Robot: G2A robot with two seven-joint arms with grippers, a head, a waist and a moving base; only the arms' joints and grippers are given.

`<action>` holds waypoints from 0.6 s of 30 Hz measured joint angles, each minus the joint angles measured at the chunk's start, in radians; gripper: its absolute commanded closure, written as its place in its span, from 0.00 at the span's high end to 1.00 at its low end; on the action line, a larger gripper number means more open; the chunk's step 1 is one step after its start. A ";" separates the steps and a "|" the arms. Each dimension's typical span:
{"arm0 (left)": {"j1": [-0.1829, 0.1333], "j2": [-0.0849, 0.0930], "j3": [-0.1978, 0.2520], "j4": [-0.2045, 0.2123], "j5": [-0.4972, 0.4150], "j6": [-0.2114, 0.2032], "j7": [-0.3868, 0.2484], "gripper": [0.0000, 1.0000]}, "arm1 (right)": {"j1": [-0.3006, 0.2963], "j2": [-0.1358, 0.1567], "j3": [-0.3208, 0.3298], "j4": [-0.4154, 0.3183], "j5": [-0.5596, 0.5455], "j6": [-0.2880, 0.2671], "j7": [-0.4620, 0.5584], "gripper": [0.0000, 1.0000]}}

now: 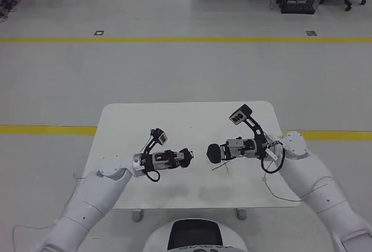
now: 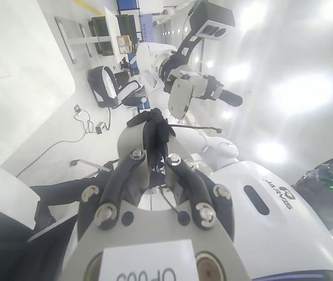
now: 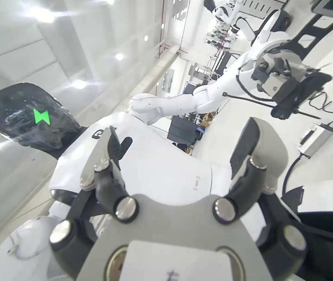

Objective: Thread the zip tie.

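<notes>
1. As I look down over the table (image 1: 173, 120), the left gripper (image 1: 189, 157) and the right gripper (image 1: 212, 152) hang above its middle. Their tips are turned toward each other, near but apart.
2. The left gripper's fingers (image 2: 129, 140) are pressed together, clamped on the black zip tie (image 2: 195, 127) right at their tips.
3. From that clamp the tie's thin strap runs out sideways past the fingers, ending in a small head (image 2: 219, 130) off to one side of the hand.
4. From my right wrist camera, the zip tie (image 3: 248, 99) crosses the left gripper (image 3: 298, 94) and sticks out on both sides of it, with the head on one side and a thin pointed tip (image 3: 318, 116) on the other.
5. The right gripper (image 3: 181, 135) has its fingers (image 3: 112, 147) standing wide apart. The zip tie sits ahead of those open tips, across the gap, and this hand is not touching it.
</notes>
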 measured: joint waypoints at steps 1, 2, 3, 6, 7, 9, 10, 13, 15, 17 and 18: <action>0.002 -0.002 -0.004 0.000 0.001 0.000 -0.004 0.00 | 0.005 -0.001 -0.011 0.000 0.012 0.000 0.000 1.00; 0.004 -0.003 -0.007 0.000 0.002 0.000 -0.006 0.00 | 0.007 -0.002 -0.020 0.000 0.019 0.000 0.000 1.00; 0.006 -0.005 -0.010 0.000 0.002 0.000 -0.009 0.00 | 0.010 -0.003 -0.027 0.002 0.025 0.000 0.000 1.00; 0.011 -0.009 -0.020 -0.001 0.002 0.000 -0.019 0.00 | 0.016 -0.005 -0.044 0.013 0.048 0.000 0.000 1.00; 0.013 -0.010 -0.025 0.000 0.001 0.000 -0.023 0.00 | 0.018 -0.005 -0.050 0.016 0.052 0.000 0.000 1.00; 0.015 -0.012 -0.030 0.003 0.004 0.000 -0.026 0.00 | 0.020 -0.006 -0.061 0.022 0.053 0.000 0.000 1.00; 0.014 -0.012 -0.033 0.006 0.013 0.000 -0.022 0.00 | 0.020 -0.005 -0.062 0.025 0.054 0.000 0.000 1.00; 0.014 -0.012 -0.034 0.007 0.018 0.000 -0.019 0.00 | 0.019 -0.005 -0.062 0.025 0.054 0.000 0.000 1.00; 0.014 -0.012 -0.034 0.007 0.018 0.000 -0.019 0.00 | 0.019 -0.005 -0.062 0.025 0.054 0.000 0.000 1.00; 0.014 -0.012 -0.034 0.007 0.017 0.000 -0.020 0.00 | 0.019 -0.005 -0.062 0.025 0.054 0.000 0.000 1.00; 0.014 -0.012 -0.034 0.007 0.017 0.000 -0.020 0.00 | 0.019 -0.005 -0.062 0.025 0.054 0.000 0.000 1.00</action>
